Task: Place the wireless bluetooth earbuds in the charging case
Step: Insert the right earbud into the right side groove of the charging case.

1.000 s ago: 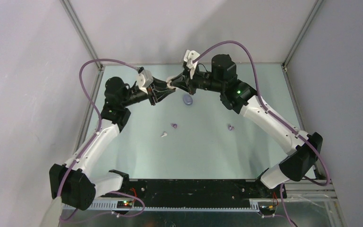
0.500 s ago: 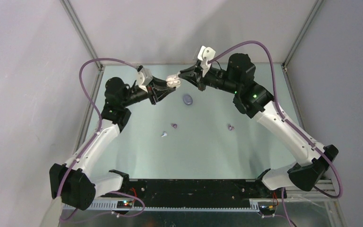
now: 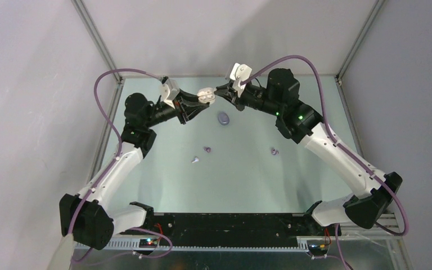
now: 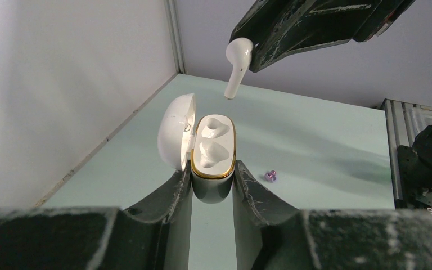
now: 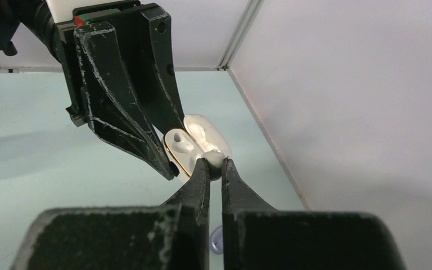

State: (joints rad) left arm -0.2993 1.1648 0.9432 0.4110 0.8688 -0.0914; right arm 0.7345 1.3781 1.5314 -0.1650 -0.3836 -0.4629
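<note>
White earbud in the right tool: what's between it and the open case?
Nothing; the left wrist view shows only air between white earbud and open case.

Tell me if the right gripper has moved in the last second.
Yes. The right gripper has shifted right and slightly toward the back wall, judged against the purple case.

right tool (image 5: 214, 169) pinching white earbud (image 5: 216, 160) | beside open charging case (image 5: 188, 143) | in left tool (image 5: 177, 147)
</note>
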